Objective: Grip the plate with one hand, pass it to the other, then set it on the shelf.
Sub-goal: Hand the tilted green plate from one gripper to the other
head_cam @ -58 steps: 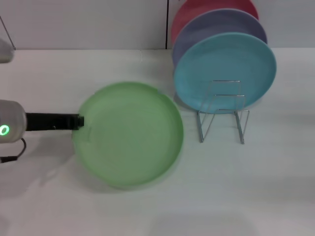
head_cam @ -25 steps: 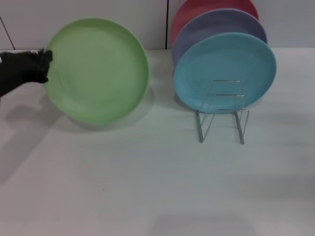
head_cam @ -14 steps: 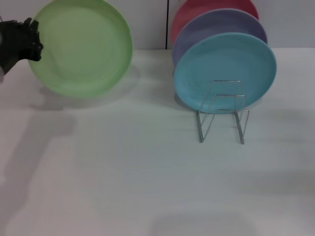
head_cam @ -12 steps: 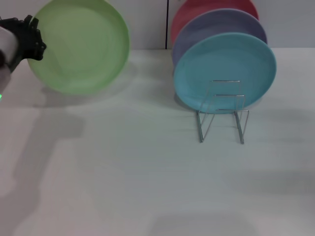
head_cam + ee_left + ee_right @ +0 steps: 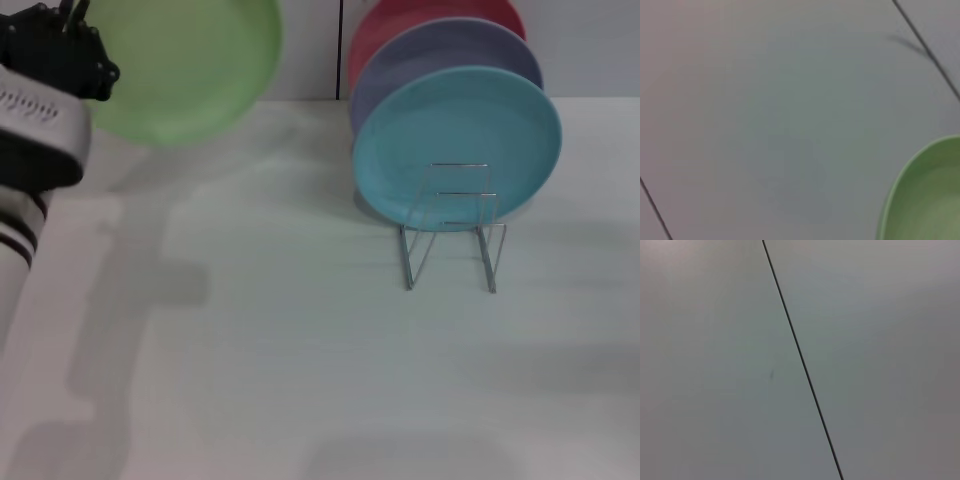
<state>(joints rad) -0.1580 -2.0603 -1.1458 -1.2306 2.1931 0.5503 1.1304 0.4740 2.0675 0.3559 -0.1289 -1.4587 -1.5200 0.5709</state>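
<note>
The light green plate (image 5: 185,65) hangs high above the table at the far left, held upright with its top cut off by the picture's edge. My left gripper (image 5: 92,68) is shut on the plate's left rim, its black body and white arm rising from the lower left. In the left wrist view a curved piece of the green plate (image 5: 927,197) shows against a plain grey surface. The shelf (image 5: 452,225), a thin silver wire rack, stands on the table at the right. My right gripper is not in view.
Three plates stand on edge in the rack: a turquoise plate (image 5: 455,145) in front, a lavender plate (image 5: 440,55) behind it, a red plate (image 5: 400,20) at the back. A white table (image 5: 300,350) spreads below, with a wall behind.
The left arm has lifted the green plate off the table, swung it up and to the left, and now carries it higher while the arm comes closer to the camera.
</note>
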